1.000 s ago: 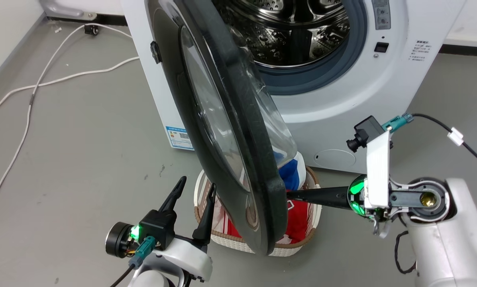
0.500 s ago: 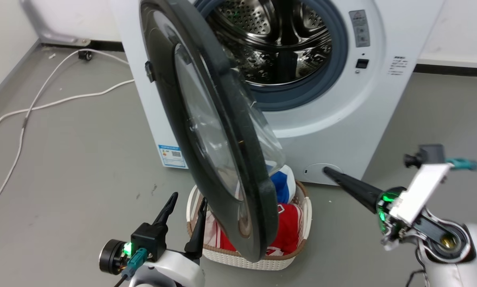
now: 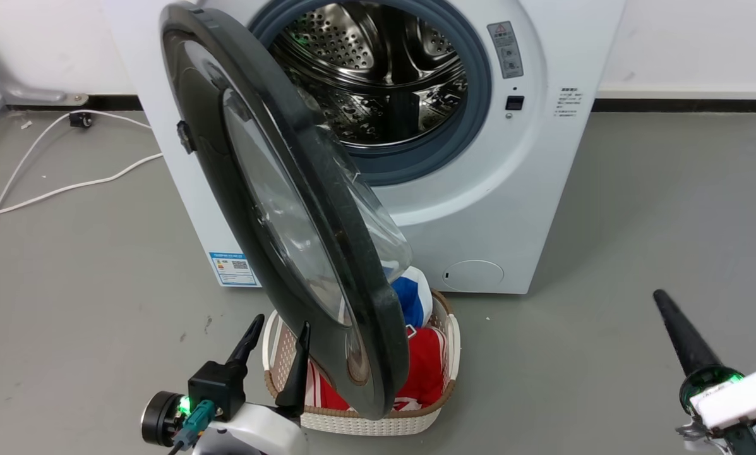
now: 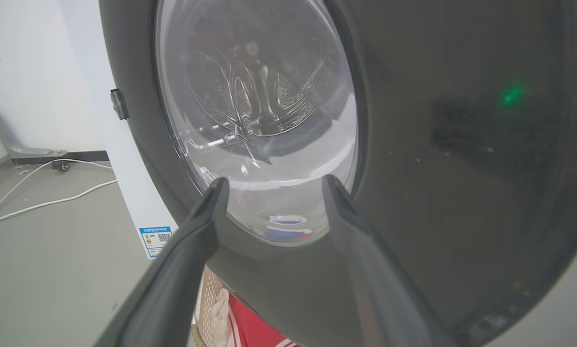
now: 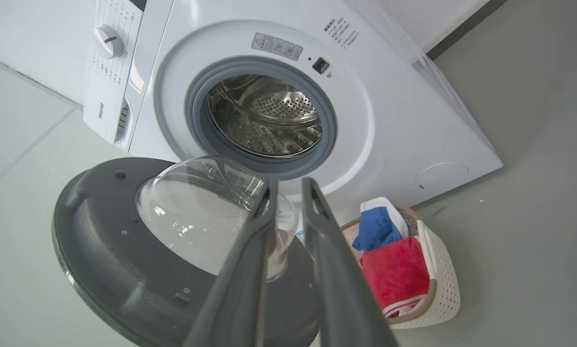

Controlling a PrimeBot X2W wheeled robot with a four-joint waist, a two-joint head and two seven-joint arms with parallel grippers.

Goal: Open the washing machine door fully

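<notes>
The washing machine (image 3: 498, 208) is a white front-loader with its steel drum exposed. The washing machine door (image 3: 289, 208), glossy black with a bulging clear window, stands swung out to about a right angle, hinged on the left. My left gripper (image 3: 280, 323) is open just in front of the door's outer face, low down; in the left wrist view the gripper (image 4: 274, 180) points at the door (image 4: 462, 144). My right gripper (image 3: 660, 296) hangs at the lower right, well clear of the door. In the right wrist view the gripper (image 5: 289, 183) holds nothing, with only a thin slit between its fingers, facing the door's inner side (image 5: 124, 270).
A white laundry basket (image 3: 365, 420) with red and blue clothes sits on the floor under the door's free edge. White cables (image 3: 49, 189) trail across the grey floor at the left. A round filter cover (image 3: 475, 276) is low on the machine's front.
The head camera has pulled back and turned. My right gripper has left the door's free edge and moved away to the right. The door's angle looks much the same.
</notes>
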